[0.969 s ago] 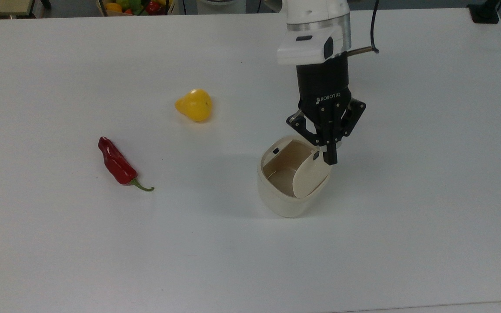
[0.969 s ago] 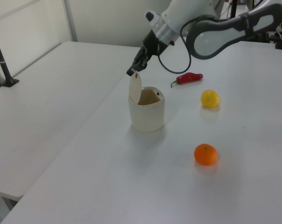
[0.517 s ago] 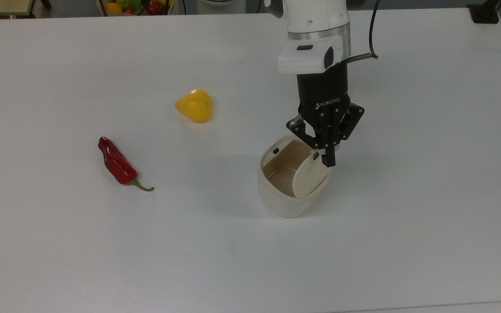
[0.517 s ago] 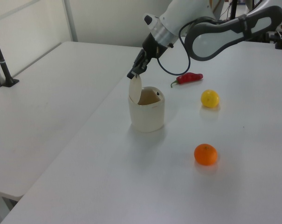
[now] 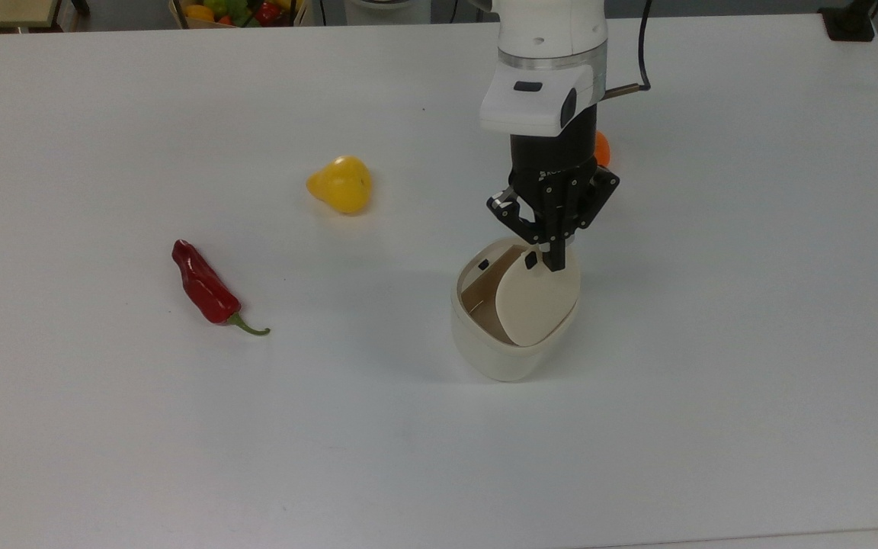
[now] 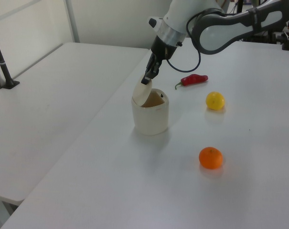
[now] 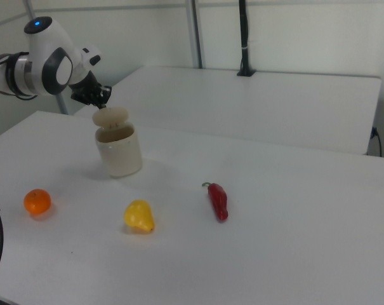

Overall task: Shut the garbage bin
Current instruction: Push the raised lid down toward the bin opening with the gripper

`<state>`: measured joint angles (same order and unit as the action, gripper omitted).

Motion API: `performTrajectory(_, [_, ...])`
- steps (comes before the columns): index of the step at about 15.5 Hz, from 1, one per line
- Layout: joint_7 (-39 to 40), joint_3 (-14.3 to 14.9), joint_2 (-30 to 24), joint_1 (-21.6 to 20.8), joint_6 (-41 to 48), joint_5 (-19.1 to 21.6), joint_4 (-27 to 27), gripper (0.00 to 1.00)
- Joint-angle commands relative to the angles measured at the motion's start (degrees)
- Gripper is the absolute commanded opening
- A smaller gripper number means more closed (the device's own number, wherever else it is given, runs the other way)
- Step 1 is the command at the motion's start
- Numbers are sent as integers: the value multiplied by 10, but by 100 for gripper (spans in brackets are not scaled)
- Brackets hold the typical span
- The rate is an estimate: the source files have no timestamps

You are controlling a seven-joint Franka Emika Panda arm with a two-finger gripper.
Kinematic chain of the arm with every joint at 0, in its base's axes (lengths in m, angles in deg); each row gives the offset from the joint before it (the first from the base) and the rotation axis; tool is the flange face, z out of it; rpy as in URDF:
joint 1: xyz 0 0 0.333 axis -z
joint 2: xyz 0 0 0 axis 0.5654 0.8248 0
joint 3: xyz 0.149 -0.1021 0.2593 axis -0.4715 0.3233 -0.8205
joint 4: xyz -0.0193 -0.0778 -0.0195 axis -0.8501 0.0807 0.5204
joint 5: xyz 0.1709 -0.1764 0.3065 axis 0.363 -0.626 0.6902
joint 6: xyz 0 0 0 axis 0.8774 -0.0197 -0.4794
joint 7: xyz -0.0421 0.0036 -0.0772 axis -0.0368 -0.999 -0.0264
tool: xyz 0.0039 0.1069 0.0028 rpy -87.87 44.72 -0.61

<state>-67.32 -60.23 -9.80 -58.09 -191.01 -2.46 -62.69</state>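
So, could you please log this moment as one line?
phase: closing | gripper: pressing lid | bin: partly open | lid: tilted

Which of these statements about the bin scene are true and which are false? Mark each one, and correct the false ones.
1. The garbage bin is fully closed. False: its lid is tilted partway down, and an open gap shows on the top view's left side of the bin.
2. The hand is at the upper edge of the lid. True.
3. The red chili pepper lies inside the bin. False: it lies on the table, apart from the bin.
4. In the left view, the orange sits nearer the camera than the bin. True.
5. The yellow fruit is touching the pepper. False: bare table separates them.
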Motion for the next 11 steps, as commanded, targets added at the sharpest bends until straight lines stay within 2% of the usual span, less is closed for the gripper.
performTrajectory(1, [4,8,-9,2,17,-11,-14,0])
performTrajectory(11, [8,8,2,17,48,-23,-39,0])
